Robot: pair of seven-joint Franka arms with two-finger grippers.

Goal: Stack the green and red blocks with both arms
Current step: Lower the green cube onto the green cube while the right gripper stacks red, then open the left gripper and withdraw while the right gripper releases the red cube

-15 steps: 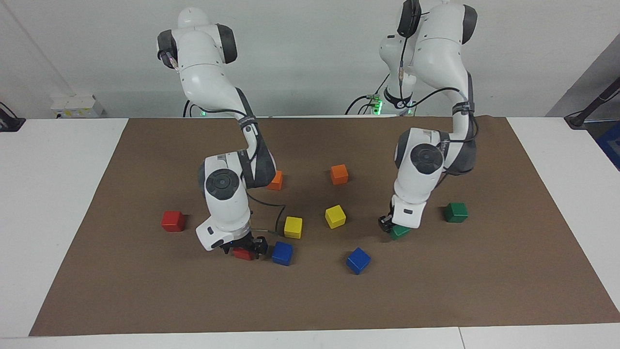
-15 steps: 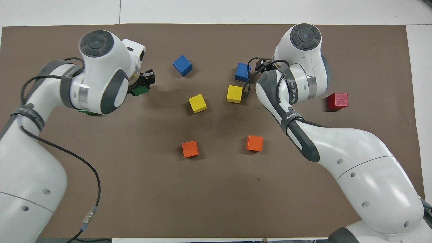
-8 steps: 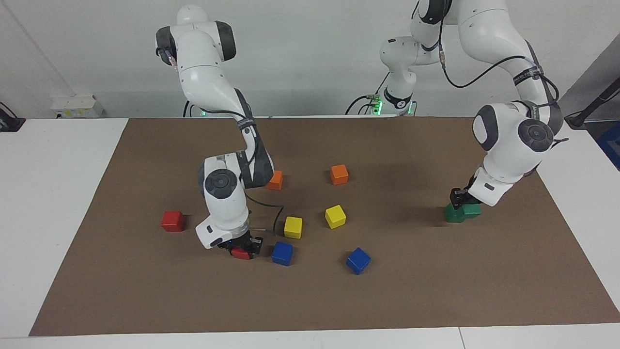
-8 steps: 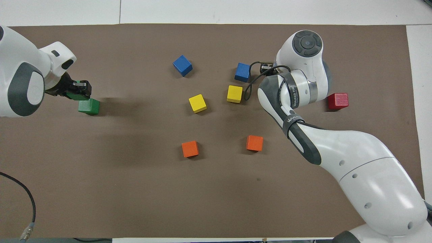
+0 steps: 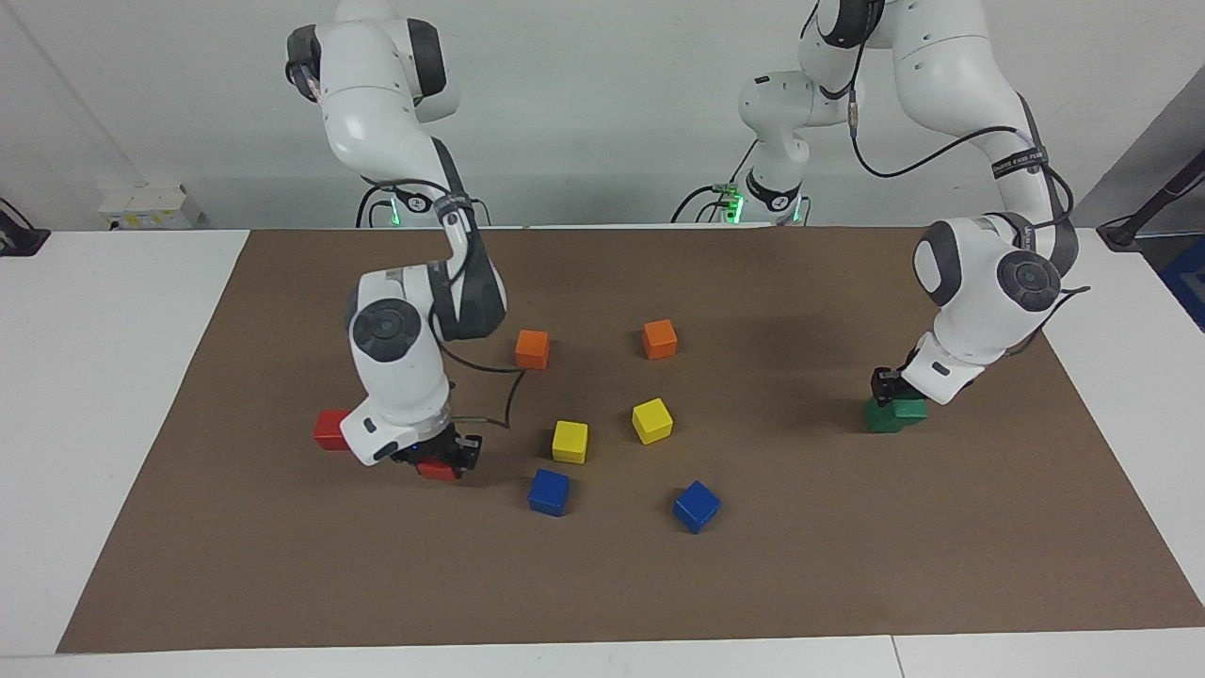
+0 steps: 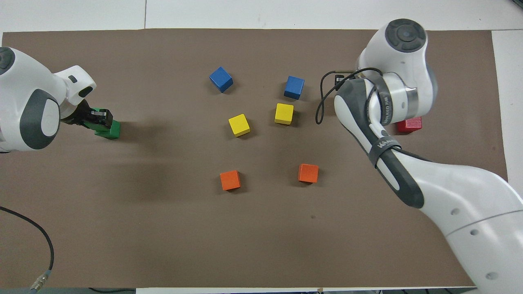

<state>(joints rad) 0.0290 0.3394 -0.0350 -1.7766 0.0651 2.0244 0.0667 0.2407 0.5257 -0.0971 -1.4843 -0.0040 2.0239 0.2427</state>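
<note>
Now a green block (image 5: 907,407) is gripped in the left claw (image 5: 894,394) and rests on or just over the second green block (image 5: 881,417), toward the left arm's end; square alignment is advised before release. A red block (image 5: 437,469) is clamped in the right claw (image 5: 441,460), low beside the other red block (image 5: 329,429), which must be cleared from above. The counter (image 5: 122,311) is white under a brown mat (image 5: 602,584); a pale wall is seen.

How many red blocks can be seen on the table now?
2. One red block lies on the mat toward the right arm's end. The other red block is held in the right gripper, just over the mat beside it.
</note>
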